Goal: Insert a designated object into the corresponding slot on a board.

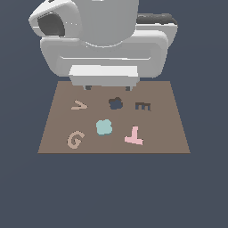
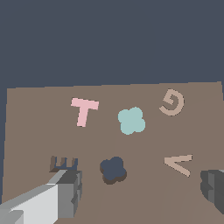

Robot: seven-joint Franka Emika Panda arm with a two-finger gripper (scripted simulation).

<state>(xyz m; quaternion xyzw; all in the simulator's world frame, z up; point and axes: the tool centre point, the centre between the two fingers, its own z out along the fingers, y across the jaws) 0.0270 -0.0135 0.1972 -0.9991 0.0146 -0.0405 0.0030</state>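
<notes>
The pale teal clover piece (image 1: 103, 128) lies flat on the brown board (image 1: 164, 129), near its middle. The dark navy clover slot (image 1: 116, 103) is just behind it, slightly toward the exterior view's right. My gripper (image 1: 108, 87) hangs over the board's far edge, behind the slot, open and empty, with only its fingertips showing under the white arm. In the wrist view, the teal piece (image 2: 131, 120), the slot (image 2: 113, 170) and the board (image 2: 39, 131) all show. My gripper (image 2: 140, 192) has its fingers (image 2: 65, 192) spread wide, holding nothing.
A pink T (image 1: 134, 136) (image 2: 83, 110), a tan G (image 1: 75, 140) (image 2: 172, 102) and a tan V (image 1: 79, 106) (image 2: 179, 164) lie on the board. A dark E-shaped cutout (image 1: 143, 106) (image 2: 63, 163) is beside the slot. The arm's bulk hides the board's far edge.
</notes>
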